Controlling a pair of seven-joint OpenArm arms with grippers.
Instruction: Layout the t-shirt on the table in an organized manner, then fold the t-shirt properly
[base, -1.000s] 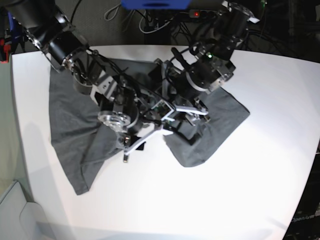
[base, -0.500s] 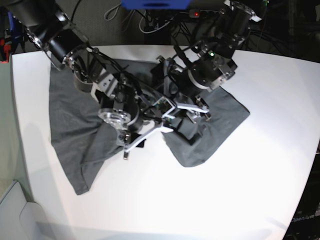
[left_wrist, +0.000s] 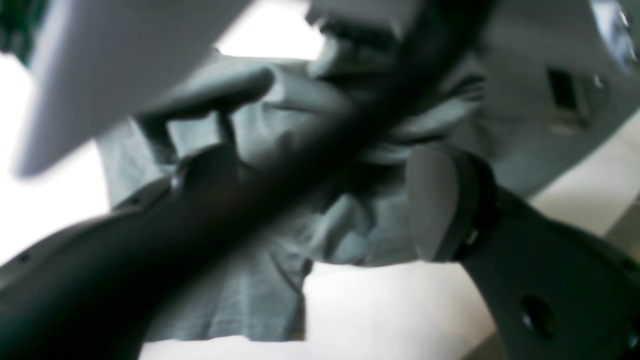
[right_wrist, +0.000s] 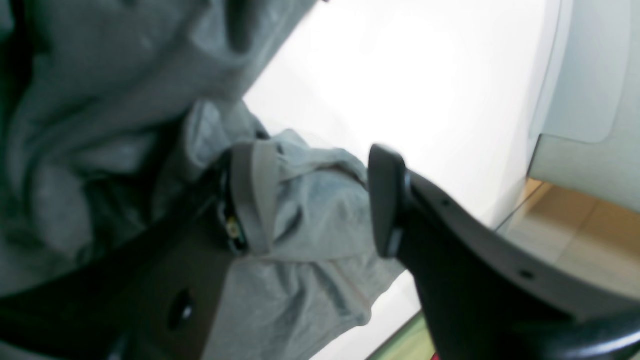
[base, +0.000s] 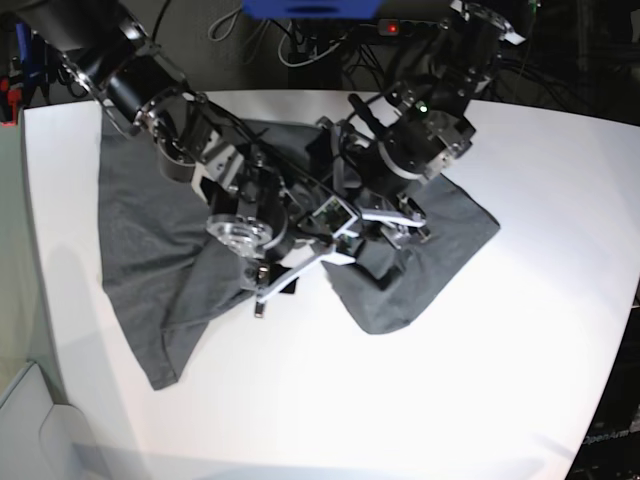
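Note:
The dark grey t-shirt (base: 140, 230) lies crumpled across the white table (base: 450, 380), and both arms meet over its middle. My right gripper (right_wrist: 320, 200) stands open, with a bunched fold of the t-shirt (right_wrist: 320, 220) lying well below its fingers near the cloth's edge. In the base view it sits at the shirt's front edge (base: 285, 280). My left gripper (left_wrist: 320, 190) is wide open just above the rumpled t-shirt (left_wrist: 260, 295), with nothing held. In the base view it hangs over the shirt's right half (base: 370, 230). A blurred dark bar crosses the left wrist view and hides part of the cloth.
Cables and a power strip (base: 390, 28) run behind the table's far edge. The curved left edge of the table (base: 30, 330) drops to the floor. The right wrist view shows the table's edge and tan floor (right_wrist: 575, 225) beyond it.
Both arms have shifted a little to the right over the shirt's middle. The jaws have kept their openings and the shirt's outline looks the same.

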